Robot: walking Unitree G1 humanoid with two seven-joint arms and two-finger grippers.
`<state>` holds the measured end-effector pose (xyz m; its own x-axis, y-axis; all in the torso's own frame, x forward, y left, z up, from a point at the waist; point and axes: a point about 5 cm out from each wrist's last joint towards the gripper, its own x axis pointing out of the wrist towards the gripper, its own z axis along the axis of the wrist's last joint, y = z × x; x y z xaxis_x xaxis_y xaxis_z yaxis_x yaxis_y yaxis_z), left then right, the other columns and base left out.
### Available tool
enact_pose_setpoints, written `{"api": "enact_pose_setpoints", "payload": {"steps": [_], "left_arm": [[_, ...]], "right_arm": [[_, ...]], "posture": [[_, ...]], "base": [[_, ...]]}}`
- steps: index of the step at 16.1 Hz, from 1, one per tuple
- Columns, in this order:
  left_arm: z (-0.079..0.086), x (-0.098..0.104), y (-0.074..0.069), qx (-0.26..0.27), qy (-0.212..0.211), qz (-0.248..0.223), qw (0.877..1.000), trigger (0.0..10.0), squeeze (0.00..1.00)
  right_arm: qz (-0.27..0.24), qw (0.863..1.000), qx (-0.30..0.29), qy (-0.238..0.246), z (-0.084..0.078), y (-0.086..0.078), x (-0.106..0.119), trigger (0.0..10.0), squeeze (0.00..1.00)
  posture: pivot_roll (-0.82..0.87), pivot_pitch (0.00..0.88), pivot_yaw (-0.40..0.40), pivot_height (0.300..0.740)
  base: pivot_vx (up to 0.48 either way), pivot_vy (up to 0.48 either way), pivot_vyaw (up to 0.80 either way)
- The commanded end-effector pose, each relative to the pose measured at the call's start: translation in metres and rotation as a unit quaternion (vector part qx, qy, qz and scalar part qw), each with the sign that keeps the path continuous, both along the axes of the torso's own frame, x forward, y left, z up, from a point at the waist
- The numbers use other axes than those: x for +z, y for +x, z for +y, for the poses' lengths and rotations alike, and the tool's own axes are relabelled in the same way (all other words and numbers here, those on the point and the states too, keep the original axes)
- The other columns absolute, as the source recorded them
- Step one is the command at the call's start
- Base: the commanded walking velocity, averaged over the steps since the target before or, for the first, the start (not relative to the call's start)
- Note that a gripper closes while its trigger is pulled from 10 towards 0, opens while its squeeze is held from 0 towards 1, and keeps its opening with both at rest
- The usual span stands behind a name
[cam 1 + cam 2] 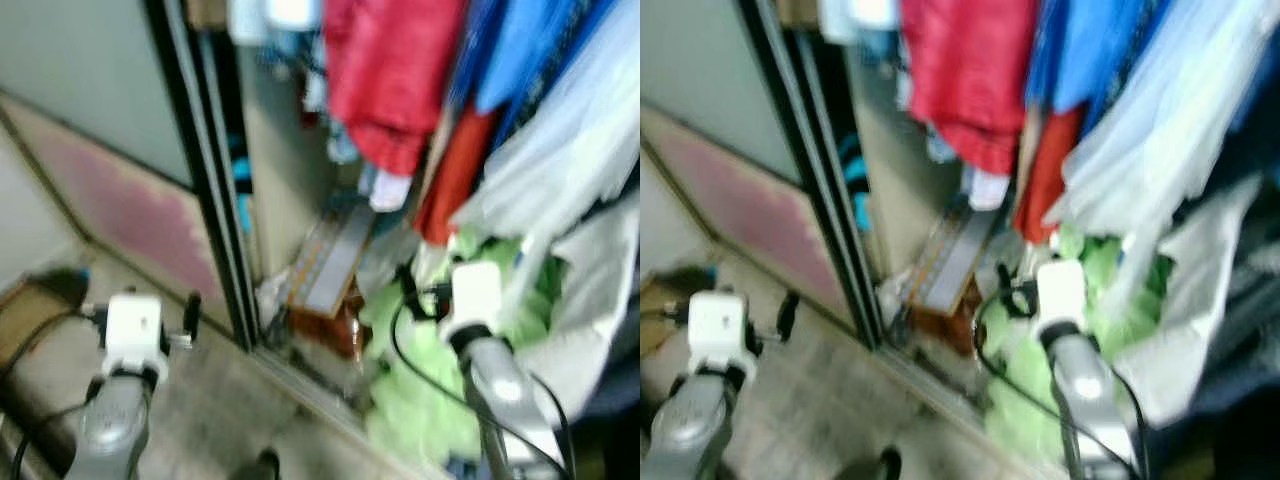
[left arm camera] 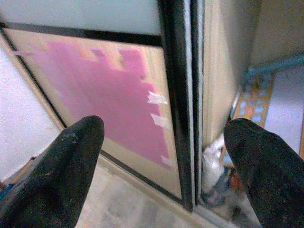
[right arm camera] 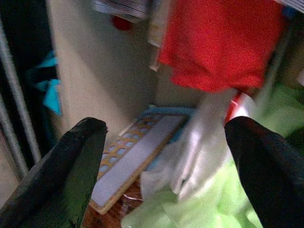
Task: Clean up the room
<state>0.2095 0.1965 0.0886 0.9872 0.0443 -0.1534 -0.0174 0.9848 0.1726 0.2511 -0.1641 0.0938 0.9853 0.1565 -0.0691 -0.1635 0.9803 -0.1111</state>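
I face an open wardrobe with a black sliding door frame point(image 1: 215, 200). Red point(image 1: 385, 70), blue point(image 1: 520, 45) and pale clothes hang inside it. A light green cloth point(image 1: 430, 380) is heaped on the wardrobe floor beside a flat patterned board point(image 1: 330, 260). My left gripper point(image 2: 161, 166) is open, held in front of the door panel with the pink patch point(image 2: 104, 90). My right gripper point(image 3: 166, 166) is open over the green cloth point(image 3: 199, 209), pointing at the board point(image 3: 133, 161) and a red garment point(image 3: 218, 42). Neither holds anything.
A white plastic bag point(image 1: 590, 290) hangs at the right of the wardrobe. A brown object point(image 1: 330, 325) lies under the board. Dark cables and a brown surface point(image 1: 30, 310) are at the far left. Grey floor point(image 1: 240, 410) lies before the door track.
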Motion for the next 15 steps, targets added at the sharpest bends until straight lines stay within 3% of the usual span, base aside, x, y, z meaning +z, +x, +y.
{"api": "enact_pose_setpoints", "payload": {"steps": [1,5,10,15], "left_arm": [[-0.007,0.000,0.001,-0.009,-0.011,0.000,1.000,10.0,0.00],[-0.010,-0.003,-0.004,-0.014,-0.004,0.008,1.000,10.0,0.00],[-0.002,-0.010,-0.023,0.010,-0.003,0.031,0.999,10.0,0.00],[-0.011,-0.020,-0.021,0.007,-0.002,0.046,0.999,10.0,0.00]], "right_arm": [[0.009,1.000,-0.003,-0.003,-0.003,0.001,-0.002,10.0,0.00],[0.016,1.000,-0.007,0.004,-0.005,-0.003,-0.002,10.0,0.00],[0.058,0.998,-0.014,0.023,-0.012,-0.037,-0.010,10.0,0.00],[0.050,0.997,-0.046,0.033,-0.019,-0.021,-0.012,10.0,0.00]], "posture": [[0.03,0.000,-0.045,0.740],[0.03,0.000,-0.047,0.740],[0.03,0.000,-0.044,0.740],[0.06,0.000,0.019,0.740]], "base": [[0.000,0.000,0.80],[0.000,0.000,0.80],[0.000,0.000,0.80],[0.000,0.000,0.10]]}}
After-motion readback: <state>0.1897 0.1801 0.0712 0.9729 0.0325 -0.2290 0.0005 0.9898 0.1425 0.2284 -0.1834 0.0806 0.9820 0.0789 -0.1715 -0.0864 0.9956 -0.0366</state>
